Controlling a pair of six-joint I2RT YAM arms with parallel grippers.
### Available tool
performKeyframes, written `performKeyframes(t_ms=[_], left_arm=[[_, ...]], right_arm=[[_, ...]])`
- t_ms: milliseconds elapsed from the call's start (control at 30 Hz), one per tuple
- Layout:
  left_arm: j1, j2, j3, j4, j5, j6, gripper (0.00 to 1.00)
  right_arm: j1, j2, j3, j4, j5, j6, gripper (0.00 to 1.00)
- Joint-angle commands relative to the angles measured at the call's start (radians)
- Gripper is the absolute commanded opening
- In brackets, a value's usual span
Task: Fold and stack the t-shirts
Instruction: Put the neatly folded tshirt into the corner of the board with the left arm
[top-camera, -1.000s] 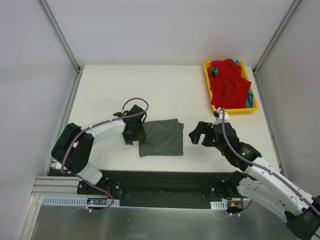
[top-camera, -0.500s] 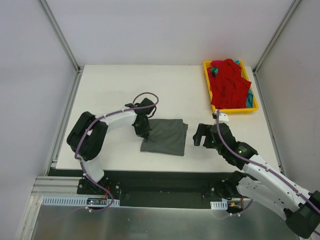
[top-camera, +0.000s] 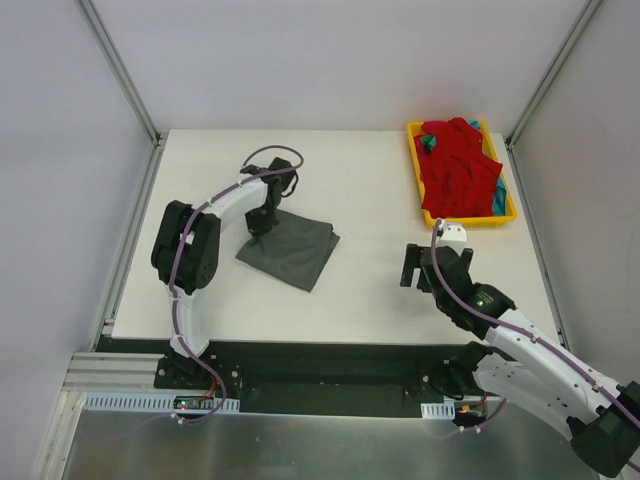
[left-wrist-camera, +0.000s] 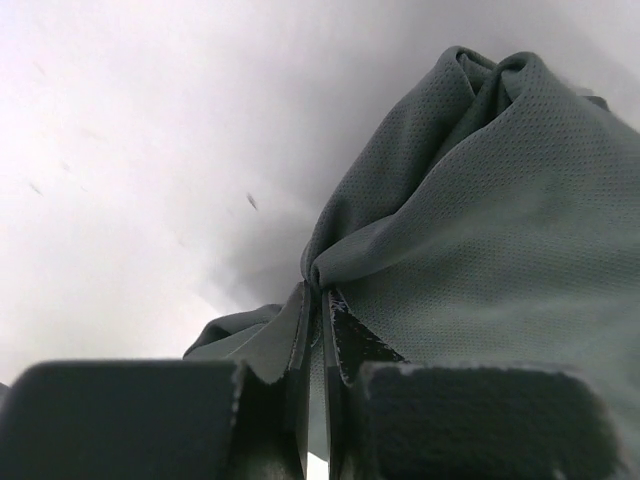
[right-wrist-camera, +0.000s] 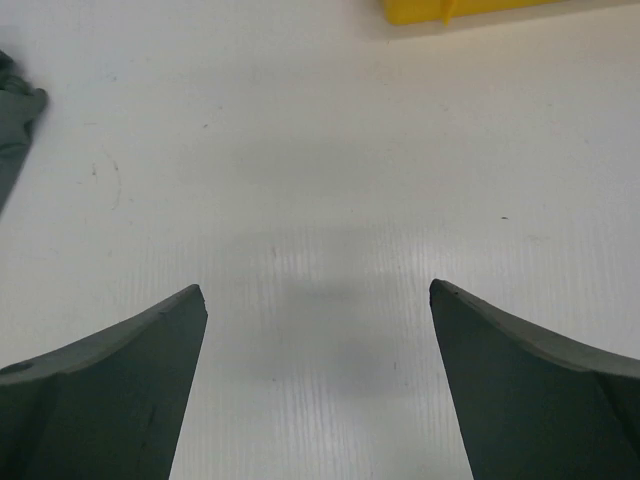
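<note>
A folded dark charcoal grey t-shirt (top-camera: 290, 250) lies on the white table left of centre, turned at an angle. My left gripper (top-camera: 260, 220) is shut on the middle of its left edge; the wrist view shows a pinch of grey cloth (left-wrist-camera: 470, 220) bunched between the closed fingertips (left-wrist-camera: 318, 300). A bright red t-shirt (top-camera: 458, 168) is heaped in the yellow tray (top-camera: 468, 220) at the back right, with bits of a teal one (top-camera: 498, 200) showing beneath it. My right gripper (top-camera: 419, 266) hovers open over bare table right of centre, nothing between its fingers (right-wrist-camera: 150, 350).
Metal frame posts (top-camera: 120, 70) rise at the table's back corners, with pale walls on both sides. The yellow tray's edge (right-wrist-camera: 450, 8) shows at the top of the right wrist view, and a corner of the grey shirt (right-wrist-camera: 15, 110) at its left.
My left gripper shut on the middle of the grey shirt's left edge and dragged it left and back, turning the shirt at an angle. My right gripper drew back to the right, still open.
</note>
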Motion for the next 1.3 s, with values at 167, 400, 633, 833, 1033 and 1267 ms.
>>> performKeyframes(t_ms=[167,400,633,833,1033,1267], left_arm=[[0.264,0.183,0.324,-0.057,-0.14,0.226,0.0],[0.436,0.377,0.664,-0.055,-0.169,0.316,0.0],[0.571,0.567,0.912,0.02,-0.06,0.399,0.0],[0.622,0.631,0.947,0.106,-0.002,0.402,0.0],[0.651,0.621,0.955,0.112,0.044,0.361,0.0],[0.663,0.547,0.904,0.112,0.0,0.342,0.0]], right_arm=[[-0.021,0.0,0.004,0.003,0.197,-0.091,0.96],[-0.044,-0.026,-0.029,0.025,0.261,-0.127,0.96],[-0.06,-0.057,-0.055,0.048,0.268,-0.147,0.96],[-0.068,-0.051,-0.058,0.066,0.245,-0.149,0.96],[-0.073,-0.034,-0.053,0.063,0.222,-0.132,0.96],[-0.077,-0.045,-0.046,0.049,0.214,-0.123,0.96]])
